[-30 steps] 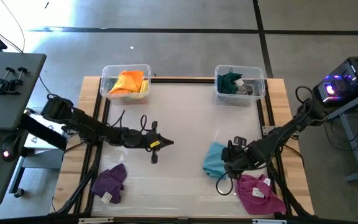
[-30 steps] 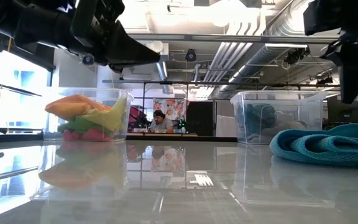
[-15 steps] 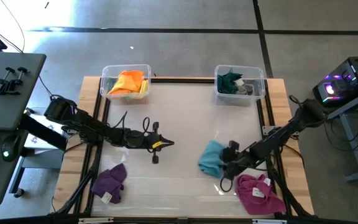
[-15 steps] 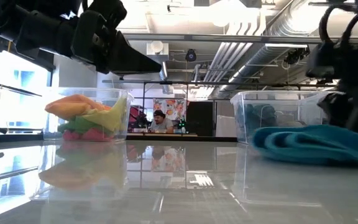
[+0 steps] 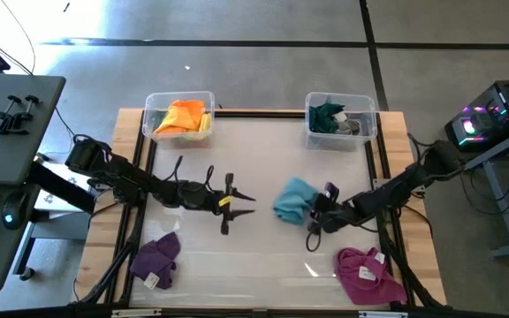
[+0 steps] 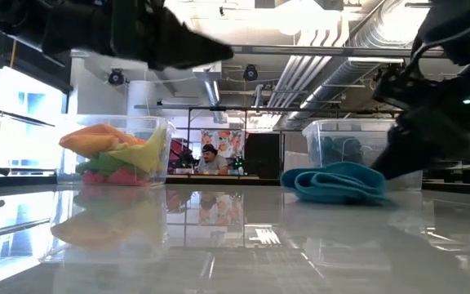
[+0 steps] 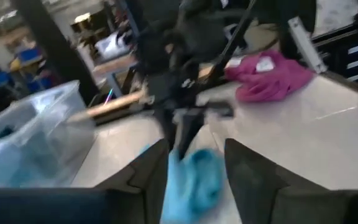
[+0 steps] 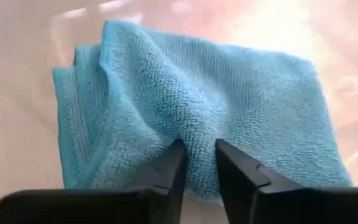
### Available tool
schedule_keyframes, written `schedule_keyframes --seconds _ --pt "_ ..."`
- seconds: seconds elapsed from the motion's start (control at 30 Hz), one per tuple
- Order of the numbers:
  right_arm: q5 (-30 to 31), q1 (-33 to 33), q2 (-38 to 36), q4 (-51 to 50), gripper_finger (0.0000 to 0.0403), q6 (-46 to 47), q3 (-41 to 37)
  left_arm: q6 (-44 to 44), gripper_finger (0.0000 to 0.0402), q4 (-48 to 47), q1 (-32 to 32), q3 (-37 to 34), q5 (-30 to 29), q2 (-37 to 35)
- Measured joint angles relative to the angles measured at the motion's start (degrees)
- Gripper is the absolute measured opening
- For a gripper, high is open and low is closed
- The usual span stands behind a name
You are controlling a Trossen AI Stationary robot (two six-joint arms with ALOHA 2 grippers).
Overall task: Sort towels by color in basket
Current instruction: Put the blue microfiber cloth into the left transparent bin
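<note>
The right gripper is pinched onto the near edge of the light blue towel, mid-table, right of centre. The left gripper, fingers spread and empty, hovers just left of it.

You see a light blue towel lying bunched on the shiny surface. A dark arm comes down right beside it. Far back on one side, a clear bin holds orange, yellow, green and pink towels. A second clear bin stands behind the blue towel.
</note>
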Motion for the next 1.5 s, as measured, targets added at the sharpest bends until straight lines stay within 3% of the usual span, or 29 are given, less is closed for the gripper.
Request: schedule_keyframes --seconds 0.23,0.47,0.6,0.97,1.23,1.5 --pt "2.0 -3.7 0.0 8.8 0.0010 -5.0 0.0 2.4 0.0191 -0.5 0.6 3.5 1.3 1.3" --pt "1.0 -4.1 0.3 28.2 0.0016 -20.4 0.1 4.9 0.0200 -0.4 3.2 7.9 2.4 7.4" --pt "-2.0 -4.2 0.4 35.4 0.0010 -26.4 0.1 1.5 0.0200 -0.5 4.5 11.6 4.1 11.9" --pt "-10.2 -4.2 0.4 39.2 0.0011 -28.5 0.1 -0.6 0.0200 -0.4 6.2 18.1 6.2 21.4" --pt "-10.1 -4.1 0.4 40.5 0.0011 -29.1 0.2 -2.6 0.0197 -1.3 6.7 18.8 7.1 23.6" --pt "-10.2 -4.1 0.4 40.6 0.0012 -28.8 0.2 -2.5 0.0137 -5.2 6.7 18.8 7.3 23.8"
